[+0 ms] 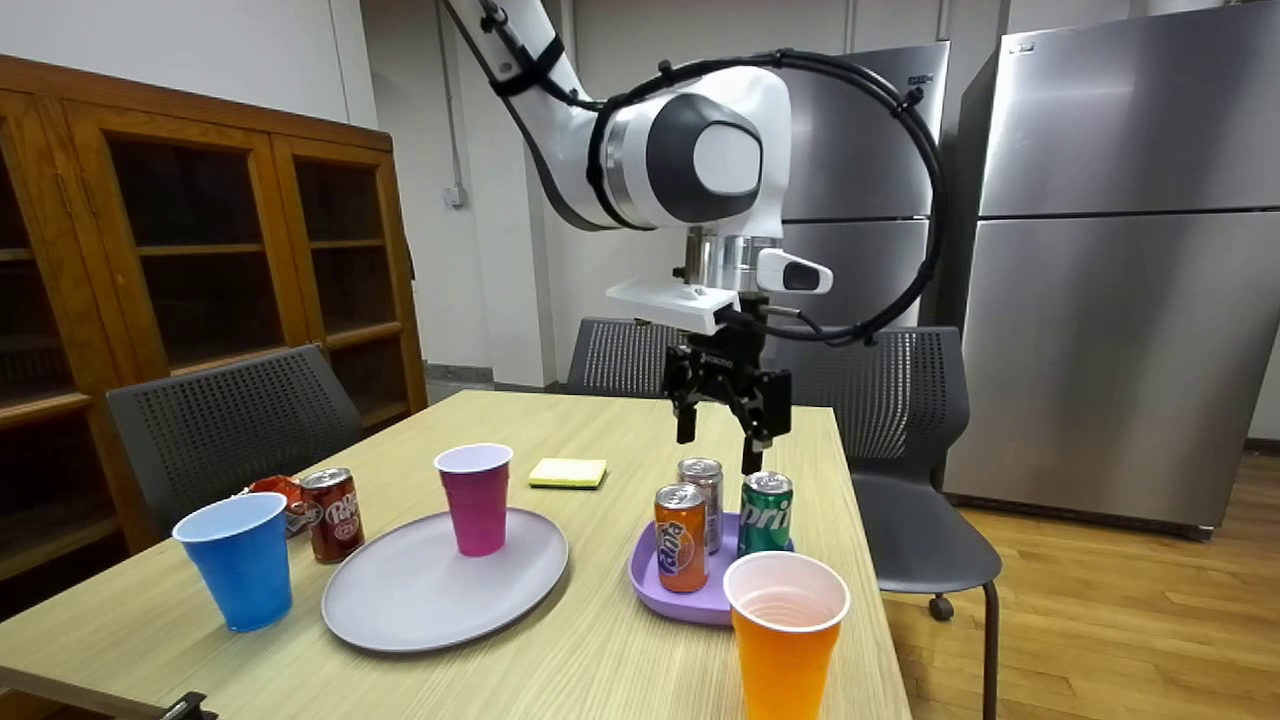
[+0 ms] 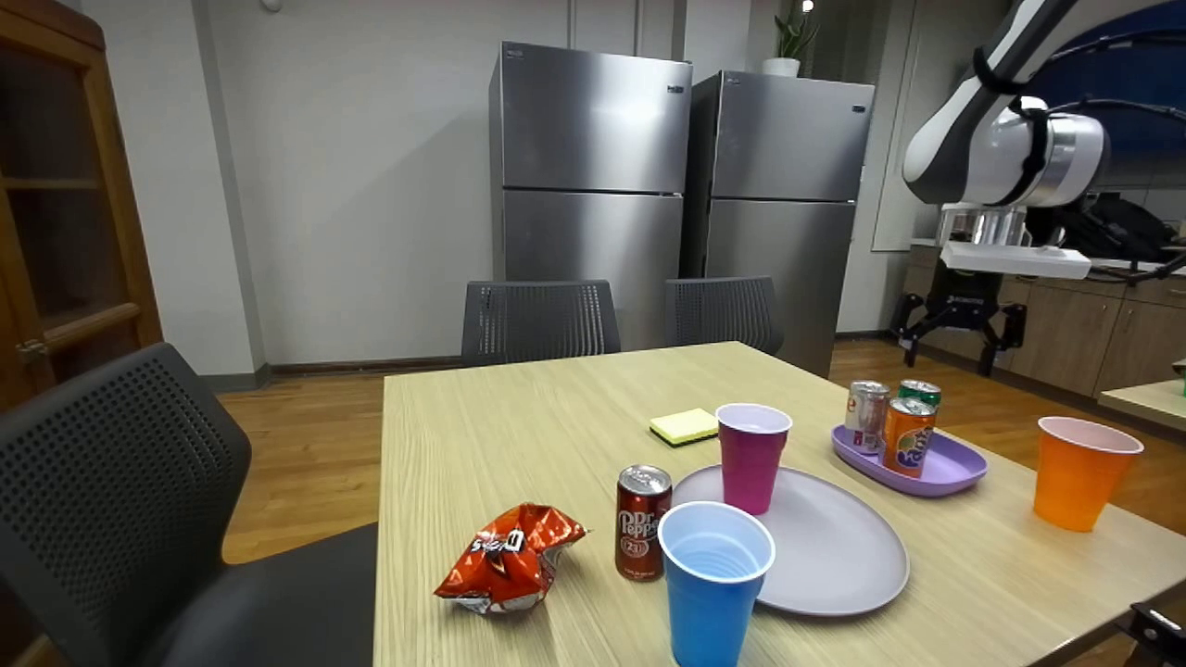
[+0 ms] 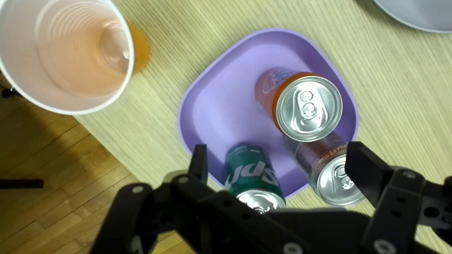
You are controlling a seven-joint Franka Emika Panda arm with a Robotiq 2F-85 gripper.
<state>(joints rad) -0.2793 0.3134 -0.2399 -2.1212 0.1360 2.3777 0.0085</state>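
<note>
My gripper (image 1: 719, 445) (image 2: 949, 358) (image 3: 278, 160) stands open above a purple plate (image 1: 645, 590) (image 3: 226, 102), holding nothing. Three upright cans share that plate. A green Sprite can (image 1: 766, 515) (image 3: 250, 169) and a silver Diet Coke can (image 1: 704, 490) (image 3: 339, 181) are nearest beneath the jaws; in the wrist view both appear between the fingers, whose right tip covers part of the silver lid. The orange Fanta can (image 1: 681, 540) (image 2: 908, 435) (image 3: 307, 107) stands beside the Diet Coke. In an exterior view the fingertips hang above the can tops.
An orange cup (image 1: 785, 640) (image 3: 70, 60) stands near the purple plate. Farther along the table are a grey plate (image 1: 420, 590) bearing a magenta cup (image 1: 478, 510), a yellow sponge (image 1: 567, 472), a blue cup (image 2: 712, 593), a Dr Pepper can (image 2: 641, 528) and a red chip bag (image 2: 510, 560).
</note>
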